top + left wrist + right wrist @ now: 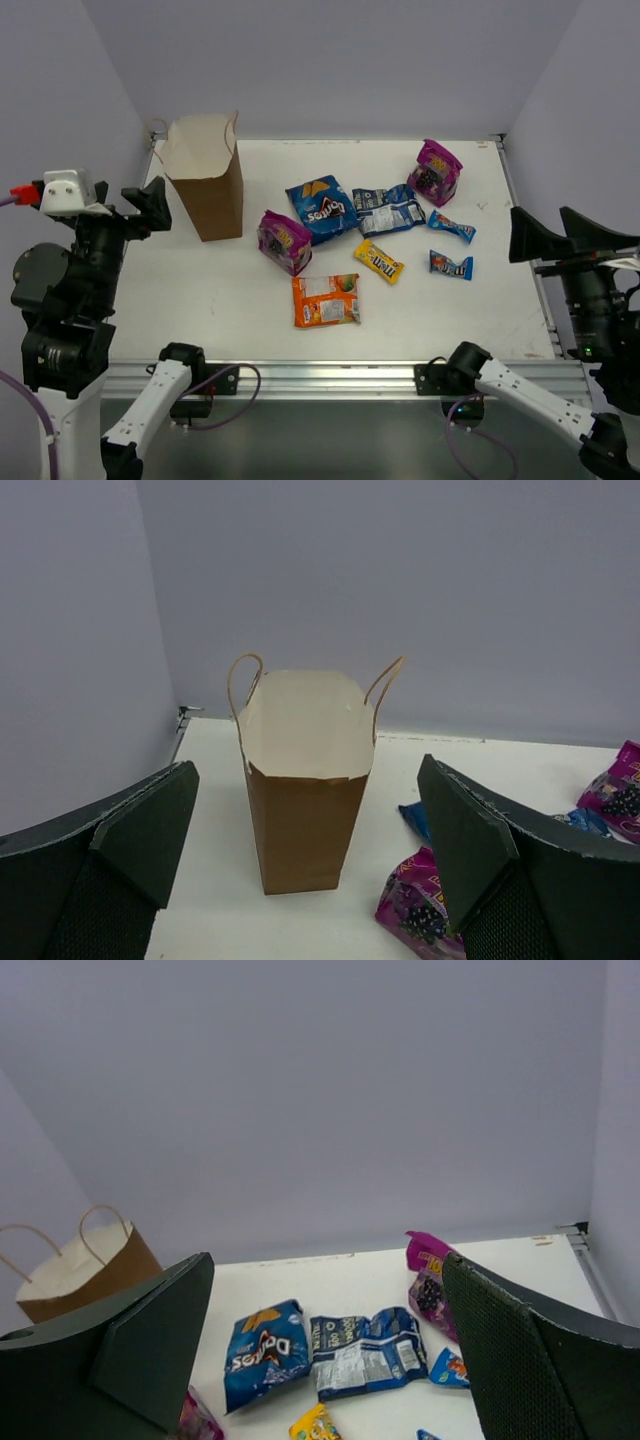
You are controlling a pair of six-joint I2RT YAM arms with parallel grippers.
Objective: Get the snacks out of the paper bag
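The brown paper bag (207,176) stands upright at the back left of the white table; its open top shows in the left wrist view (305,780). Snacks lie on the table to its right: a blue chip bag (318,209), a blue-white packet (388,209), two magenta pouches (284,241) (435,171), a yellow bar (379,261), an orange packet (325,300) and two small blue wrappers (451,227) (451,265). My left gripper (150,208) is open and empty, raised to the left of the bag. My right gripper (545,236) is open and empty, raised over the table's right edge.
The table (230,300) has a metal rail along its near edge (330,375). Lilac walls close it in at the back and both sides.
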